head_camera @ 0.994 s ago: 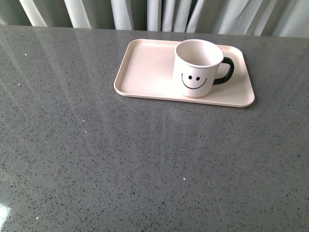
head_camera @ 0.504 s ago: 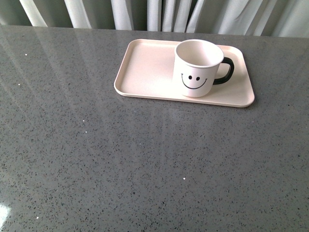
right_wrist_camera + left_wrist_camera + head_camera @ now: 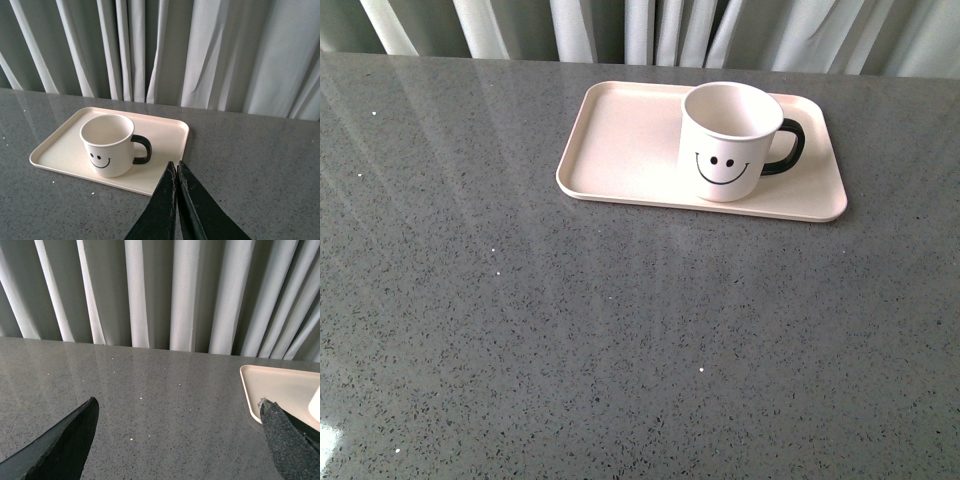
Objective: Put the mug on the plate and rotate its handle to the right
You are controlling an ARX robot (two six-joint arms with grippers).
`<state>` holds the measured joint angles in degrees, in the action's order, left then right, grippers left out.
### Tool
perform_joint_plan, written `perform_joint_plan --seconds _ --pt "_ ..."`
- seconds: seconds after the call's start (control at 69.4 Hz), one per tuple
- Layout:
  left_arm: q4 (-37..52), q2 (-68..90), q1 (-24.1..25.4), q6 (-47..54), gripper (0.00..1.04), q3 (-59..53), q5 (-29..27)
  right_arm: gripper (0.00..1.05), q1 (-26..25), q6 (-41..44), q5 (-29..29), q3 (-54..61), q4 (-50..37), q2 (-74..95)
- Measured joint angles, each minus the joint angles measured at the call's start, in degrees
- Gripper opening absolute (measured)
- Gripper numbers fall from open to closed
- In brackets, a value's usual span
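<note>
The mug [image 3: 728,141] stands upright on the plate [image 3: 620,150], in the plate's right half and near its front rim, with its smiley face turned toward the robot. The handle [image 3: 787,148] sticks out to the right, over the plate's bare right end. The plate lies flat on the grey speckled table [image 3: 570,330], on the far side and a little right of centre, just in front of the pale curtain [image 3: 650,25] that hangs along the table's far edge. Neither arm shows in the front view. In the right wrist view the right gripper [image 3: 177,169] has its two dark fingers pressed together at the tips, holding nothing, near the plate's right front corner and clear of the mug. In the left wrist view the left gripper [image 3: 180,412] has its fingers spread wide over bare table, to the left of the plate, whose corner shows beside one fingertip.
</note>
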<state>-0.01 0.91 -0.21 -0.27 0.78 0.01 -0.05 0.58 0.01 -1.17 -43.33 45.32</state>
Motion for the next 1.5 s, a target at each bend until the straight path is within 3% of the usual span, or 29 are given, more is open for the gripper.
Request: perform_joint_plan --seconds 0.634,1.196,1.297,1.499 --pt "0.0 0.0 0.0 0.0 0.95 0.0 0.0 0.02 0.0 0.0 0.0 0.1 23.0 -24.9" --pt "0.0 0.0 0.0 0.0 0.95 0.0 0.0 0.02 0.0 0.0 0.0 0.1 33.5 -35.5" --pt "0.0 0.0 0.0 0.0 0.95 0.0 0.0 0.02 0.0 0.0 0.0 0.1 42.7 -43.3" --pt "0.0 0.0 0.0 0.0 0.95 0.0 0.0 0.02 0.0 0.0 0.0 0.1 43.2 -44.9"
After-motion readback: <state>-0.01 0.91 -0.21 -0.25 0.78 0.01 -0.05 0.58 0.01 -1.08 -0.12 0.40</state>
